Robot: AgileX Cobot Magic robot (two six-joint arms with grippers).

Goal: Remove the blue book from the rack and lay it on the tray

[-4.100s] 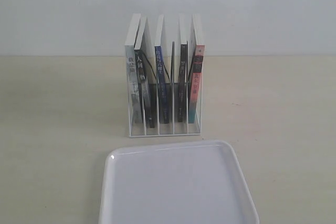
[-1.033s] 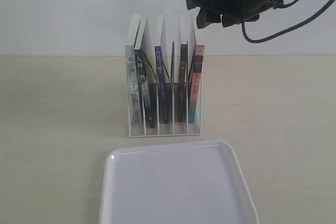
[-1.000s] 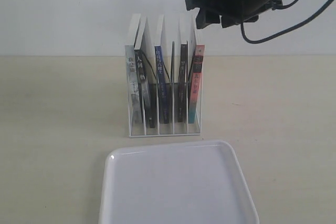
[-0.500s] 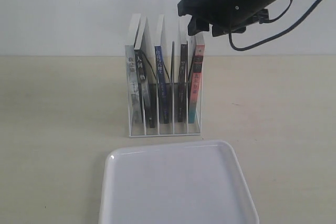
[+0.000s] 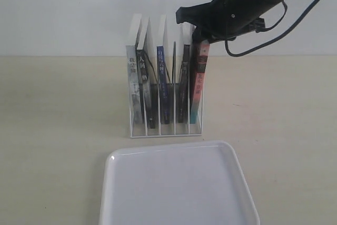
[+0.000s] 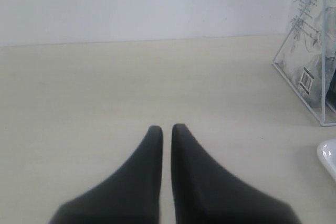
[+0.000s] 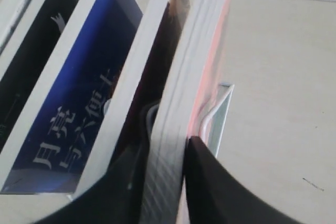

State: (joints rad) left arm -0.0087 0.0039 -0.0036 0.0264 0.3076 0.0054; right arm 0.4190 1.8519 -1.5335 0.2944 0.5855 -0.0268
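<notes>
The blue book (image 5: 162, 75) stands upright in a middle slot of the white wire rack (image 5: 158, 133), untouched; its blue cover (image 7: 79, 108) shows in the right wrist view. My right gripper (image 5: 197, 34) has come down from above on the rack's rightmost book, the red-and-teal-spined one (image 5: 199, 77). Its fingers (image 7: 202, 182) press both sides of that book's page block (image 7: 178, 103), so my right gripper (image 7: 169, 129) is shut on it. The white tray (image 5: 179, 188) lies bare in front of the rack. My left gripper (image 6: 167, 127) is shut over the table, holding nothing.
Two black-spined books (image 5: 142, 82) and a pale grey-spined one fill the other slots. The left wrist view catches the rack's side (image 6: 299, 85) and a tray corner (image 6: 328, 156). A white wall stands behind the rack. A black cable (image 5: 295, 19) hangs from the right arm.
The right arm moved left and down from above the rack onto the rightmost book, and its fingers now clamp it. The blue book and tray have not moved.
</notes>
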